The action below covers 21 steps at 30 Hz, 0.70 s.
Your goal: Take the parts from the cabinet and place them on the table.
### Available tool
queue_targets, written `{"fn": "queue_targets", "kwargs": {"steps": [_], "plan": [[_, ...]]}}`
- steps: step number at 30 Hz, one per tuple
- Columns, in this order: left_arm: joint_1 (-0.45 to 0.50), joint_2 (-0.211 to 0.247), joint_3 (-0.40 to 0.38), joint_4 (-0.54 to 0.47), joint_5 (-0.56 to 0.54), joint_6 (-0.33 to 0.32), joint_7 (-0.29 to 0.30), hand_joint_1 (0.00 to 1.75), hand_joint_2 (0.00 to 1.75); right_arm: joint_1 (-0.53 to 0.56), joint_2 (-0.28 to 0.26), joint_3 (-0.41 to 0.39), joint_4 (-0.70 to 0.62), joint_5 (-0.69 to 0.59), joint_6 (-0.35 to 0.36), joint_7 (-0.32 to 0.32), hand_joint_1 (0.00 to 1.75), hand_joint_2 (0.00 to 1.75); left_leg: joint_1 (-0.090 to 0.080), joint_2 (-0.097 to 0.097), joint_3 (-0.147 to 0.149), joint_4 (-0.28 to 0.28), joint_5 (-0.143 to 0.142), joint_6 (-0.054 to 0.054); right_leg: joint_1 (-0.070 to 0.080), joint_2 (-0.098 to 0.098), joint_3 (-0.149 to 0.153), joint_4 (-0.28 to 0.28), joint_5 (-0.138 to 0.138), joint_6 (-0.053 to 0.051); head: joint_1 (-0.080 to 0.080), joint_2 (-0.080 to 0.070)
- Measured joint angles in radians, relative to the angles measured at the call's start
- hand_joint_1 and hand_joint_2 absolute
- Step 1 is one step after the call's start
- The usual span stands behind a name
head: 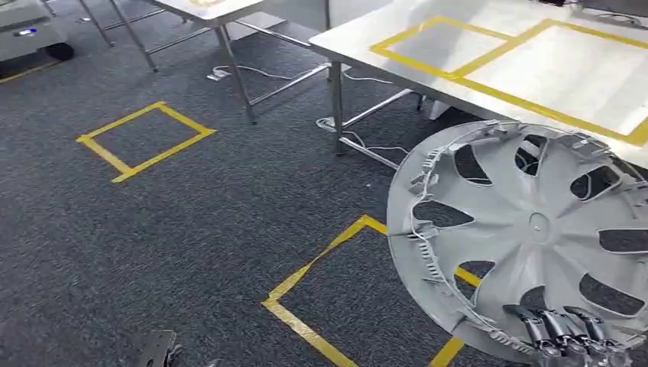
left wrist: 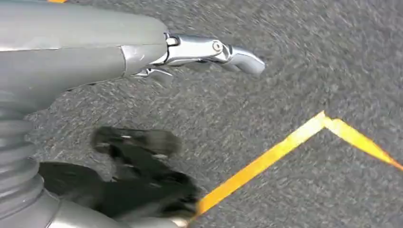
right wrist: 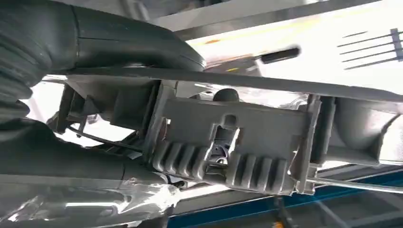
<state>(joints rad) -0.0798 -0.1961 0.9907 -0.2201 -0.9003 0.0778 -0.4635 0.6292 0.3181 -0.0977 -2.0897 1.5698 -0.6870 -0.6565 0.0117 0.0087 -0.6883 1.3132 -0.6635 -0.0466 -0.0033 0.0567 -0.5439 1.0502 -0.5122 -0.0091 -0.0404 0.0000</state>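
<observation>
Right robot hand [head: 569, 334] grips hubcap [head: 527, 229] rim; left robot hand [left wrist: 142, 52] hangs empty, fingers apart.

Place: a robot test lab or workshop is showing.
Floor: dark grey carpet [head: 191, 229] is carrying yellow tape squares [head: 145, 140] at 10 o'clock.
Furniture: white metal-legged table [head: 382, 38] with yellow tape outlines is standing at 1 o'clock.

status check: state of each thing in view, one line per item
wheel cover: held off the floor by its lower rim, tilted, inner side toward the head camera, not yet on the table
right hand: gripping the wheel cover's rim
left hand: holds nothing, hanging over the carpet
table: yellow-taped rectangles on top, dark equipment and cables at the far edge
</observation>
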Motion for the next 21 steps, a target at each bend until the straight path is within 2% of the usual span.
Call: {"fn": "queue_targets", "kwargs": {"steps": [1, 2, 3, 4, 5, 6, 7, 8, 9, 10, 11, 12, 13, 14, 15, 16, 17, 18, 19, 20, 21], "plan": [[0.000, 0.001, 0.000, 0.000, 0.000, 0.000, 0.000, 0.00, 1.75, 0.002, 0.000, 0.000, 0.000, 0.001, 0.000, -0.001, 1.75, 1.75, 0.000, -0.002, -0.016, -0.017, -0.002, 0.001, -0.001, 0.015, 0.016, 0.000, -0.012, 0.001, -0.001, 0.000], [-0.002, 0.001, 0.000, 0.000, 0.000, 0.000, 0.000, 0.00, 1.75, 0.002, 0.000, 0.000, 0.000, 0.002, 0.000, -0.002, 1.75, 1.75, -0.001, -0.006, -0.019, -0.063, 0.022, 0.003, -0.004, 0.032, 0.038, 0.000, -0.028, 0.004, 0.000, 0.000], [-0.002, 0.002, 0.000, 0.000, 0.000, 0.001, 0.000, 0.00, 1.75, 0.001, 0.000, 0.000, 0.000, 0.002, 0.000, -0.002, 1.75, 1.75, -0.001, -0.014, -0.014, -0.124, 0.081, 0.002, -0.008, 0.045, 0.058, 0.000, -0.043, 0.010, -0.001, 0.000], [0.000, 0.003, 0.001, 0.000, 0.000, 0.000, 0.000, 0.00, 1.75, 0.002, 0.000, 0.000, 0.000, 0.001, 0.000, -0.002, 1.75, 1.75, 0.000, -0.042, -0.008, -0.195, 0.186, -0.001, -0.011, 0.054, 0.058, -0.004, -0.059, 0.015, -0.002, 0.000], [0.002, 0.003, 0.001, 0.002, 0.000, 0.000, 0.000, 0.00, 1.75, -0.002, 0.000, 0.000, 0.000, 0.001, 0.000, -0.002, 1.75, 1.75, 0.006, -0.077, -0.022, -0.265, 0.288, -0.001, -0.011, 0.067, 0.073, 0.000, -0.072, 0.019, -0.006, 0.000], [0.006, 0.005, 0.001, 0.003, 0.000, 0.000, 0.000, 0.00, 1.75, -0.003, 0.000, 0.000, 0.001, 0.000, 0.000, -0.002, 1.75, 1.75, 0.003, -0.075, -0.020, -0.273, 0.284, 0.004, -0.010, 0.085, 0.080, -0.006, -0.082, 0.026, -0.016, 0.001], [0.009, 0.005, 0.001, 0.003, 0.000, -0.001, 0.001, 0.00, 1.75, -0.003, 0.000, 0.000, 0.001, 0.002, 0.000, -0.003, 1.75, 1.75, -0.001, -0.071, -0.009, -0.278, 0.281, 0.012, -0.013, 0.096, 0.089, -0.030, -0.094, 0.033, -0.014, 0.000], [0.009, 0.004, 0.002, 0.003, 0.000, -0.001, 0.000, 0.00, 1.75, 0.003, 0.000, 0.000, 0.002, 0.002, 0.000, -0.003, 1.75, 1.75, 0.001, -0.061, 0.003, -0.290, 0.271, 0.023, -0.011, 0.092, 0.106, -0.015, -0.071, 0.042, -0.018, 0.001], [0.002, 0.002, 0.003, 0.003, 0.000, -0.001, 0.000, 0.00, 1.75, 0.003, 0.000, -0.001, 0.001, 0.002, 0.000, -0.005, 1.75, 1.75, 0.001, -0.051, 0.019, -0.292, 0.263, 0.031, -0.010, 0.090, 0.105, -0.008, -0.063, 0.043, -0.014, 0.000], [-0.002, 0.003, 0.003, 0.003, 0.000, -0.002, -0.001, 0.00, 1.75, 0.002, 0.000, -0.001, 0.002, 0.002, 0.000, -0.005, 1.75, 1.75, 0.000, -0.049, 0.032, -0.296, 0.263, 0.038, -0.006, 0.032, 0.085, 0.031, -0.055, 0.046, -0.011, 0.001], [-0.004, 0.004, 0.003, 0.003, 0.000, -0.002, -0.002, 0.00, 1.75, -0.002, 0.000, -0.001, 0.002, 0.002, 0.000, -0.005, 1.75, 1.75, -0.003, -0.045, 0.050, -0.296, 0.248, 0.044, -0.002, -0.023, 0.052, 0.098, -0.045, 0.048, -0.003, 0.000], [-0.003, 0.004, 0.003, 0.003, 0.000, -0.002, -0.002, 0.00, 1.75, -0.005, 0.000, 0.000, 0.002, 0.002, 0.000, -0.005, 1.75, 1.75, -0.007, -0.038, 0.066, -0.296, 0.232, 0.048, -0.001, -0.043, 0.001, 0.173, -0.058, 0.047, 0.004, 0.000], [0.000, 0.004, 0.004, 0.003, 0.000, -0.002, -0.002, 0.00, 1.75, -0.004, 0.000, 0.000, 0.003, 0.002, 0.000, -0.004, 1.75, 1.75, -0.011, -0.028, 0.084, -0.296, 0.215, 0.053, 0.001, -0.048, -0.052, 0.235, -0.096, 0.047, 0.002, 0.000], [0.002, 0.004, 0.005, 0.003, 0.000, -0.002, -0.002, 0.00, 1.75, -0.003, 0.000, 0.000, 0.004, 0.002, 0.000, -0.003, 1.75, 1.75, -0.013, -0.021, 0.105, -0.296, 0.198, 0.056, 0.004, -0.048, -0.093, 0.272, -0.144, 0.048, 0.002, 0.000], [0.004, 0.004, 0.006, 0.003, 0.000, -0.002, -0.002, 0.00, 1.75, -0.003, 0.000, 0.000, 0.005, 0.002, 0.000, -0.002, 1.75, 1.75, -0.015, -0.017, 0.129, -0.296, 0.178, 0.059, 0.005, -0.048, -0.125, 0.282, -0.189, 0.050, 0.003, 0.000], [0.004, 0.004, 0.007, 0.003, 0.000, -0.002, -0.002, 0.00, 1.75, -0.002, 0.000, 0.000, 0.007, 0.002, 0.000, -0.001, 1.75, 1.75, -0.016, -0.015, 0.157, -0.296, 0.158, 0.061, 0.006, -0.048, -0.144, 0.266, -0.213, 0.050, 0.003, 0.000], [0.003, 0.004, 0.007, 0.003, 0.000, -0.002, -0.002, 0.00, 1.75, 0.000, 0.000, 0.000, 0.010, 0.002, 0.000, 0.000, 1.75, 1.75, -0.018, -0.014, 0.185, -0.297, 0.137, 0.062, 0.006, -0.048, -0.153, 0.231, -0.209, 0.046, 0.003, 0.000], [0.002, 0.004, 0.008, 0.003, 0.000, -0.002, -0.002, 0.00, 1.75, 0.002, 0.000, 0.000, 0.011, 0.002, 0.000, 0.000, 1.75, 1.75, -0.021, -0.014, 0.214, -0.298, 0.118, 0.063, 0.008, -0.049, -0.156, 0.184, -0.170, 0.039, 0.004, 0.000], [0.003, 0.004, 0.008, 0.003, 0.000, -0.002, -0.002, 0.00, 1.75, 0.003, 0.000, 0.000, 0.013, 0.002, 0.000, 0.000, 1.75, 1.75, -0.023, -0.011, 0.246, -0.300, 0.091, 0.064, 0.011, -0.053, -0.160, 0.115, -0.055, 0.024, 0.005, 0.000], [0.007, 0.002, 0.010, 0.005, 0.000, -0.003, -0.002, 0.00, 1.75, 0.004, 0.000, 0.000, 0.015, 0.002, 0.000, 0.000, 1.75, 1.75, -0.022, -0.009, 0.259, -0.298, 0.073, 0.063, 0.021, -0.068, -0.178, 0.056, 0.098, 0.013, 0.009, 0.000], [0.005, 0.004, 0.010, 0.005, 0.000, -0.003, -0.002, 0.00, 1.75, 0.002, 0.000, -0.001, 0.018, 0.002, 0.000, 0.001, 1.75, 1.75, -0.027, -0.010, 0.274, -0.300, 0.052, 0.056, 0.026, -0.068, -0.179, 0.051, 0.113, 0.018, 0.006, 0.000]]}}
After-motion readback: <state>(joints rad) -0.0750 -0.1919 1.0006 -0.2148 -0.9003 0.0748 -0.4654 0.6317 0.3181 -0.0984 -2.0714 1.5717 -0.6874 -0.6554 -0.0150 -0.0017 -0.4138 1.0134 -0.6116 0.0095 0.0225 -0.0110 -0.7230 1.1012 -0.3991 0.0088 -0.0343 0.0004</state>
